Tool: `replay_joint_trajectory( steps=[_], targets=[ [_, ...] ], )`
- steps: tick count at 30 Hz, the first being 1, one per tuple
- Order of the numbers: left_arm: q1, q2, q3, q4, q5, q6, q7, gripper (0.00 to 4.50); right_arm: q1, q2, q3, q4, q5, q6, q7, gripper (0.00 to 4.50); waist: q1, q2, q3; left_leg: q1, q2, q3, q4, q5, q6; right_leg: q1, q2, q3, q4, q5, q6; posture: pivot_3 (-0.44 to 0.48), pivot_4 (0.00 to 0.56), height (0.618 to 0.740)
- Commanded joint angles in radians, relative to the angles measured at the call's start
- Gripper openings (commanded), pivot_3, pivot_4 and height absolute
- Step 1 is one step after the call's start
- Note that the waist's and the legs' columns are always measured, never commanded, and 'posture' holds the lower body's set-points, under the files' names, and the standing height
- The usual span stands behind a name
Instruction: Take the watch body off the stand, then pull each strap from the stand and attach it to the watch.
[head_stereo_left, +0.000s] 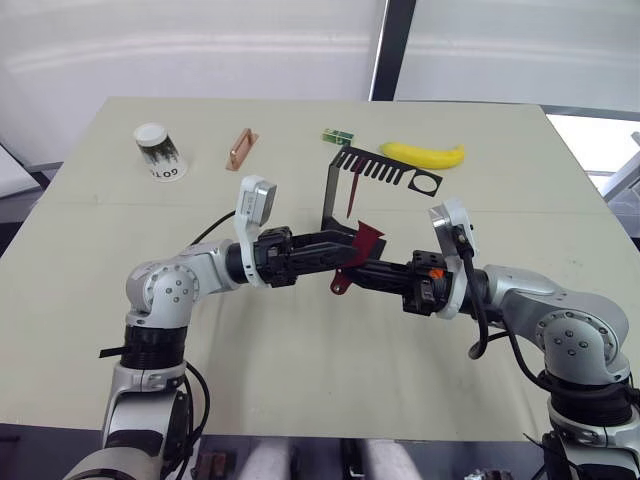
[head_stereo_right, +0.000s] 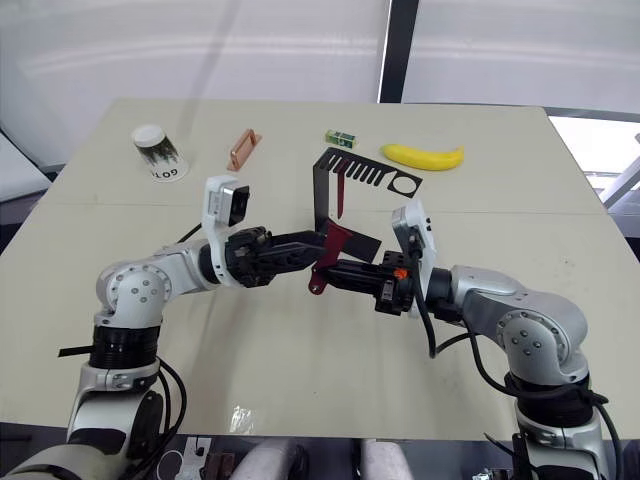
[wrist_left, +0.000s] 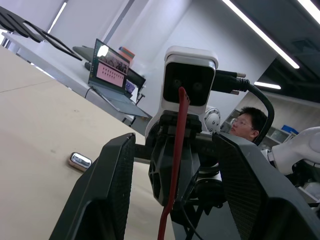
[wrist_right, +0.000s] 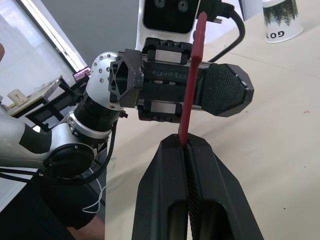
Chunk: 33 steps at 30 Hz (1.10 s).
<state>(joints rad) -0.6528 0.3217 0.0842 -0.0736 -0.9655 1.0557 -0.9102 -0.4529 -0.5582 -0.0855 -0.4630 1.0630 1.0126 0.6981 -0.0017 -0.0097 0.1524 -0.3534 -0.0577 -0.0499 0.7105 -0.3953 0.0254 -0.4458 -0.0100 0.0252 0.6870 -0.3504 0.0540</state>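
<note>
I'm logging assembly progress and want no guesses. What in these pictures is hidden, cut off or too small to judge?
- Left wrist view: the watch body lies on the table, too small to tell which face is up.
- Left wrist view: the held strap is cut off by the bottom edge.
- Right wrist view: the right gripper covers that strap's pinched end.
- Head views: how the second strap sits in the stand is too small to tell.

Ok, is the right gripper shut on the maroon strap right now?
Yes: in the right wrist view the right gripper has its two fingers pressed together with the maroon strap clamped between them.
</note>
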Motion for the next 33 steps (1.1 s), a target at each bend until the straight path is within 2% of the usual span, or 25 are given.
replay_joint_trajectory(
  steps=[1,12,16,33],
  targets=[
    [-0.001,-0.013,0.005,-0.046,-0.037,-0.001,0.017,2.67,-0.003,-0.018,-0.005,-0.023,0.025,-0.003,0.015,0.0,0.0,0.0,0.0,0.0,0.0,0.0,0.0,0.0,0.0,0.0,0.0,0.0,0.0,0.0,0.0,0.0,0.15,0.74],
    [0.006,-0.033,-0.004,-0.053,-0.047,-0.012,0.032,2.67,-0.001,-0.02,-0.009,-0.022,0.056,0.0,0.0,0.0,0.0,0.0,0.0,0.0,0.0,0.0,0.0,0.0,0.0,0.0,0.0,0.0,0.0,0.0,0.0,0.0,0.15,0.74],
    [0.008,-0.045,-0.006,-0.058,-0.046,-0.013,0.049,1.44,0.001,-0.022,-0.007,-0.025,0.062,0.001,-0.005,0.0,0.0,0.0,0.0,0.0,0.0,0.0,0.0,0.0,0.0,0.0,0.0,0.0,0.0,0.0,0.0,0.0,0.15,0.74],
    [0.0,-0.061,-0.01,-0.048,-0.052,-0.022,0.061,1.44,-0.001,-0.022,-0.009,-0.024,0.077,0.002,-0.021,0.0,0.0,0.0,0.0,0.0,0.0,0.0,0.0,0.0,0.0,0.0,0.0,0.0,0.0,0.0,0.0,0.0,0.15,0.74]
  ],
)
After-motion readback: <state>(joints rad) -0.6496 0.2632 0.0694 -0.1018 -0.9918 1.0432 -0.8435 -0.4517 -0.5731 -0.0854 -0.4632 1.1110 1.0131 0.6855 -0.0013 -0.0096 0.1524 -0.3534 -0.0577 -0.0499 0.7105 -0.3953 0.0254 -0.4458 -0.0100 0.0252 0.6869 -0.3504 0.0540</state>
